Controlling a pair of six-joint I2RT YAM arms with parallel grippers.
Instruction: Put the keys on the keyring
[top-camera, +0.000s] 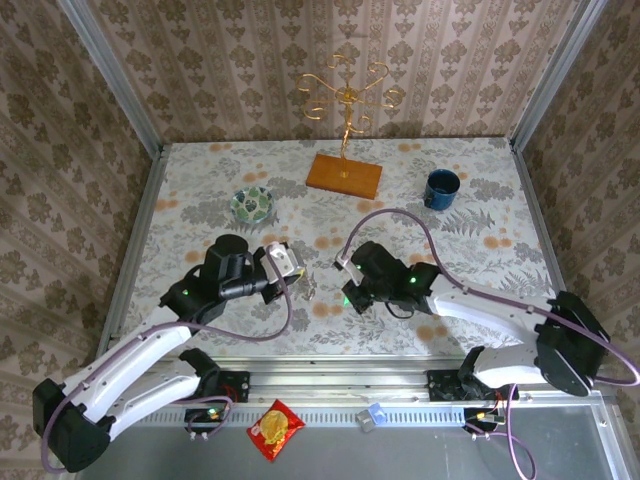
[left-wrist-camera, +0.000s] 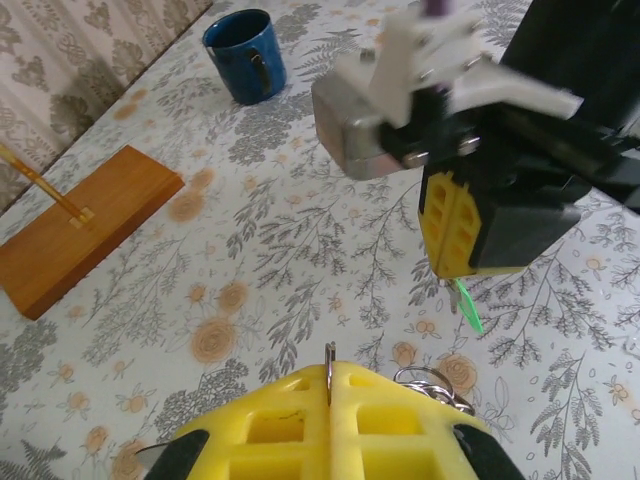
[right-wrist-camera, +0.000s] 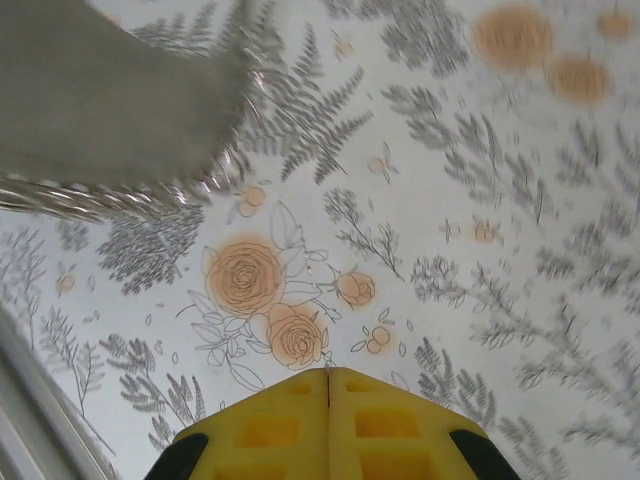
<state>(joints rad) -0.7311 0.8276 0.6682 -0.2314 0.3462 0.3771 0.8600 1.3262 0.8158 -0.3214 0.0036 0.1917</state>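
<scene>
Table: white table (top-camera: 480, 250) with a grey fern and orange flower print, across the middle of the top view.
Stand: gold wire stand on a flat orange-brown wooden base (top-camera: 344, 175), upper centre of the top view.
Left gripper: yellow-padded left gripper (left-wrist-camera: 330, 385), bottom centre of the left wrist view. Its pads are pressed together and pinch a thin metal loop that stands up in their seam.
Right gripper: yellow-padded right gripper (right-wrist-camera: 329, 390), bottom centre of the right wrist view, pads pressed together. In the left wrist view it hangs at the centre right, empty.
Mug: dark blue mug (top-camera: 441, 188), upright, upper right of the table.
Bowl: green-white patterned bowl (top-camera: 254, 204), left of the wooden base.
Packet: red snack packet (top-camera: 275, 430), bottom of the top view, between the arm bases.
Keyring: thin grey metal keyring (left-wrist-camera: 432, 380), its loops just right of the left gripper's tips, lower centre of the left wrist view.
Key: small bright green key (left-wrist-camera: 466, 308), lying on the table below the right gripper's tips, above the keyring and apart from it.
</scene>
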